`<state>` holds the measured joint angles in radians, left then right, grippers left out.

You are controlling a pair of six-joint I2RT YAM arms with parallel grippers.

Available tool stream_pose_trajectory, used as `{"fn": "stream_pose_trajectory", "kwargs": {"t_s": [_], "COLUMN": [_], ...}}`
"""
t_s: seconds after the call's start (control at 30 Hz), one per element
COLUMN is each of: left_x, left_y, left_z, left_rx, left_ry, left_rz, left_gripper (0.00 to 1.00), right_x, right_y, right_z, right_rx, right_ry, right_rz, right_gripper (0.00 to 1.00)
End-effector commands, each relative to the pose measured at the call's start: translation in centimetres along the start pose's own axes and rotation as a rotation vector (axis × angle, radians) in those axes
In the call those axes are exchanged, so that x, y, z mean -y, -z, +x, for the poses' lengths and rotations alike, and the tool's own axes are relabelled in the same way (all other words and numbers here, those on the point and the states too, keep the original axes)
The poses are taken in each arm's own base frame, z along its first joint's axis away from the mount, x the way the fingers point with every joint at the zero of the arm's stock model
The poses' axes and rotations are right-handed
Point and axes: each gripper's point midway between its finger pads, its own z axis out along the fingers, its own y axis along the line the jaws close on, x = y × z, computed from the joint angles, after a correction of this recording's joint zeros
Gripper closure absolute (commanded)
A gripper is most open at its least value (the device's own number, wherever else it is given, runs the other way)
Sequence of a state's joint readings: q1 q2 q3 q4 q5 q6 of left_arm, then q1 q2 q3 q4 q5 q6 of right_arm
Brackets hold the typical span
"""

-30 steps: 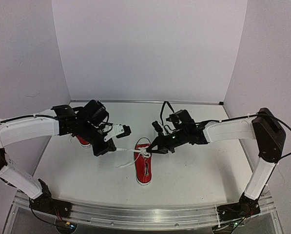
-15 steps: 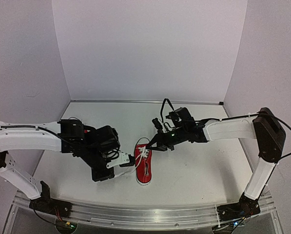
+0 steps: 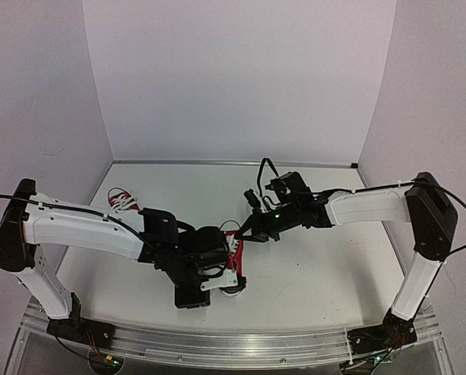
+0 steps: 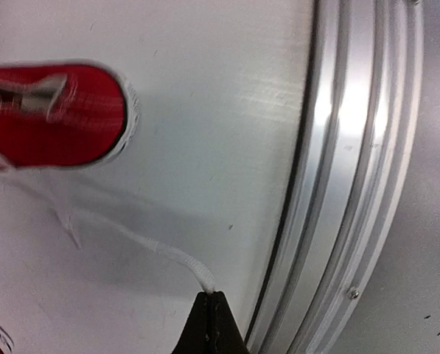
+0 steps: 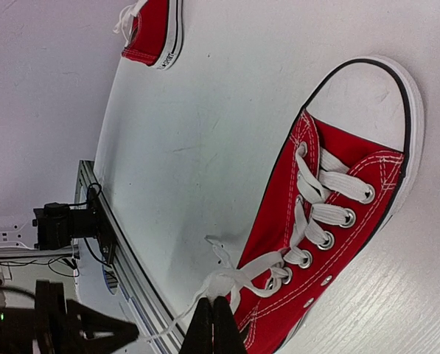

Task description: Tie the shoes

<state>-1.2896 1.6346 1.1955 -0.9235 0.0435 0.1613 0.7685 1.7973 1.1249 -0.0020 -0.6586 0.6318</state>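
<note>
1. A white table top point(image 3: 334, 266) is seen, matte and faintly grained in the right wrist view. At 6 o'clock it is bounded by a ribbed aluminium rail point(image 3: 240, 344), on which both arm bases are mounted.
2. The table is enclosed at 9, 12 and 3 o'clock by plain, pale lilac-white panels point(image 3: 240, 78); a thin metal strip is seen where the back panel meets the surface.
3. The centre sneaker point(image 5: 348, 151) is laid toward 6 o'clock on the table, with its white toe cap turned away from the rail. In the overhead view it is largely covered by the left arm.
4. The second sneaker point(image 3: 122, 201) is set at about 10 o'clock, close to the left panel and well apart from the first.
5. The left gripper point(image 4: 208, 296) is closed on the lace tip point(image 4: 203, 279) just beside the rail; from there the cord is carried in a shallow curve back toward the centre sneaker.
6. The right gripper point(image 5: 213, 302) is pinched shut on the white lace point(image 5: 238, 276) of the centre sneaker, just beside the top eyelets.
7. A small dark marking is seen on the second sneaker's sole band, but it is too small to be read.
</note>
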Motion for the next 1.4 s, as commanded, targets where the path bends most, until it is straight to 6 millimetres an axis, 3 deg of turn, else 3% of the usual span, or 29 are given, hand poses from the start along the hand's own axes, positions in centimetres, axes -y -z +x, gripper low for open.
{"fn": "stream_pose_trajectory", "kwargs": {"t_s": [0.0, 0.27, 0.4, 0.57, 0.73, 0.83, 1.0, 1.2, 1.37], "left_x": [2.5, 1.5, 0.4, -1.3, -3.1, -3.3, -2.7, -2.0, -2.3], "left_y": [1.8, 3.4, 0.4, -1.4, -1.8, -1.1, 1.5, 4.9, 7.1], "left_z": [-7.4, -17.7, -20.0, -22.0, -22.6, -22.4, -20.8, -17.9, -16.0], "left_rx": [0.211, 0.592, 0.558, 0.608, 0.652, 0.634, 0.640, 0.680, 0.741], "left_ry": [-0.168, -0.421, -0.504, -0.560, -0.561, -0.557, -0.546, -0.510, -0.453], "left_rz": [0.066, -0.048, -0.075, -0.147, -0.228, -0.235, -0.220, -0.210, -0.233], "left_gripper": [1.00, 1.00, 1.00, 1.00, 0.95, 0.72, 0.43, 0.35, 0.23], "right_x": [-2.0, -2.2, -2.3, -2.3, -1.7, -1.5, -1.3, -1.5, -1.3], "right_y": [0.9, 1.3, 1.3, 1.7, 1.8, 1.4, 1.0, 0.9, 0.8], "right_z": [-2.0, -2.0, -2.0, -2.1, -2.1, -1.9, -1.9, -2.2, -2.3], "right_rx": [0.045, 0.010, -0.010, -0.017, -0.026, -0.043, -0.052, -0.050, -0.048], "right_ry": [0.065, 0.125, 0.152, 0.182, 0.180, 0.174, 0.172, 0.172, 0.166], "right_rz": [-0.036, -0.062, -0.070, -0.070, -0.065, -0.072, -0.078, -0.082, -0.075], "right_gripper": [1.00, 1.00, 1.00, 1.00, 1.00, 1.00, 1.00, 1.00, 1.00]}}
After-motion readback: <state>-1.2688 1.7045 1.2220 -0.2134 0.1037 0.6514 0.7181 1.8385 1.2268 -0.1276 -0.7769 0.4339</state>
